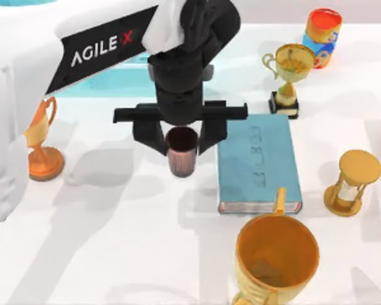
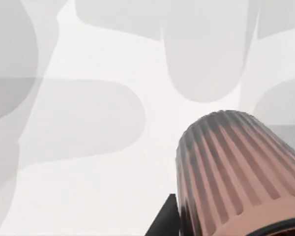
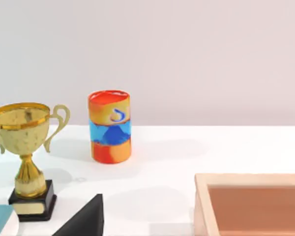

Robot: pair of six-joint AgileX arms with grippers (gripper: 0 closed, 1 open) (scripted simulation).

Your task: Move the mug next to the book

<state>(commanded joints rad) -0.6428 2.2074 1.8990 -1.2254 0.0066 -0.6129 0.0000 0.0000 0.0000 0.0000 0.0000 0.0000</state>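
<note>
We have the mug (image 1: pixel 181 151) clamped between our left gripper (image 1: pixel 181 141) fingers at the centre of the top view, just left of the book (image 1: pixel 259 164), so what remains, we judge, is setting it down and letting go.

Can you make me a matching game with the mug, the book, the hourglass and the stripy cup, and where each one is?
1 mug
2 book
3 hourglass
4 red-orange and blue cup

A far right corner of the table
B between the left pincer's fingers
C right of the book
D flat, just right of the mug

Pairs: 1-B, 2-D, 3-C, 4-A
</note>
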